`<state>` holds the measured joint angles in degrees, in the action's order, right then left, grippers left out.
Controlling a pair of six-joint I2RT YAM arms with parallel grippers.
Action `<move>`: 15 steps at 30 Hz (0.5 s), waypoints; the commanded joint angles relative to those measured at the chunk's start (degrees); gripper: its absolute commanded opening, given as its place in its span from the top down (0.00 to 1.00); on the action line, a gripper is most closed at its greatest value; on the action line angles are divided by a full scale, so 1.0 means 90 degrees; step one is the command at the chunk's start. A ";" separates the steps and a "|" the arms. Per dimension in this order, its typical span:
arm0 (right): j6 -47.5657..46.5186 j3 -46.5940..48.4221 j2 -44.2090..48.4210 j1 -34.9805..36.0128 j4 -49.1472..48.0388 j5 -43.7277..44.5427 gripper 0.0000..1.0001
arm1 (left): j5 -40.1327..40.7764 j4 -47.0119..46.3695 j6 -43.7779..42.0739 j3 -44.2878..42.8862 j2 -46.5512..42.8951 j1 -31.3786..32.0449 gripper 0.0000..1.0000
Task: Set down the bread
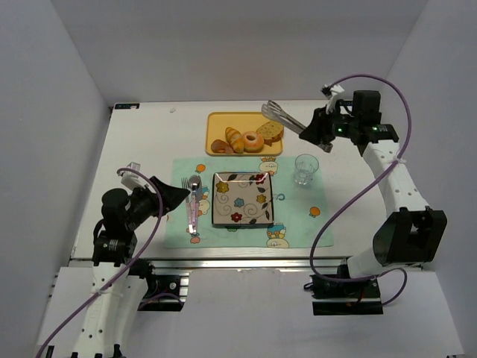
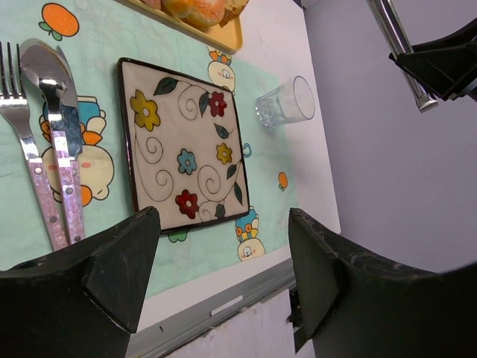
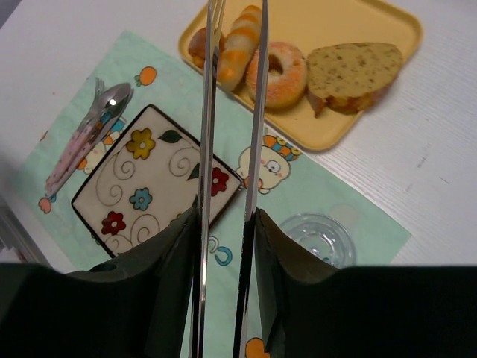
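The bread (image 1: pixel 218 145) lay at the left end of the yellow tray (image 1: pixel 216 119) at the far side of the table, touching the croissant (image 1: pixel 234 139), with the doughnut (image 1: pixel 253 141) and the bread slice (image 1: pixel 271 133) further right along the same tray. The right gripper (image 1: pixel 313 133) was clamped on the handle end of the metal tongs (image 1: pixel 283 118), whose two arms stood apart; the tongs reached over the tray's far right corner and touched no food. The left gripper (image 2: pixel 223 216) hung with its fingers spread wide and held nothing, near the left edge of the placemat (image 1: pixel 298 216). On the placemat sat the flowered plate (image 1: pixel 242 198), the fork (image 2: pixel 22 127) and spoon (image 2: pixel 41 63) side by side to its left, and the glass (image 1: pixel 305 168) upright to its right.
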<state>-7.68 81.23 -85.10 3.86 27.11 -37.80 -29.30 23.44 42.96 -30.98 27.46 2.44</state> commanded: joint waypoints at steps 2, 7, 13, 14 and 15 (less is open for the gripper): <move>-0.0181 0.0076 0.0217 0.0760 -0.0044 -0.0029 0.58 | 0.0091 -0.0007 -0.0008 0.0083 -0.0112 0.0022 0.20; -0.0396 -0.0139 0.0120 0.1406 -0.0054 0.0234 0.56 | 0.0159 0.0110 -0.0017 0.0054 -0.0190 0.0013 0.20; -0.0757 -0.0042 -0.0387 0.1924 0.0015 0.0537 0.54 | 0.0199 0.0227 -0.0017 0.0054 -0.0268 0.0022 0.20; -0.0806 -0.0003 -0.0533 0.2012 0.0024 0.0586 0.53 | 0.0218 0.0247 -0.0027 0.0044 -0.0278 0.0022 0.20; -0.0932 0.0085 -0.0622 0.2061 0.0044 0.0635 0.52 | 0.0228 0.0276 -0.0027 0.0044 -0.0288 0.0013 0.20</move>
<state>-12.95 79.99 -88.29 21.34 27.31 -34.15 -28.23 24.75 42.94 -30.68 25.61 2.44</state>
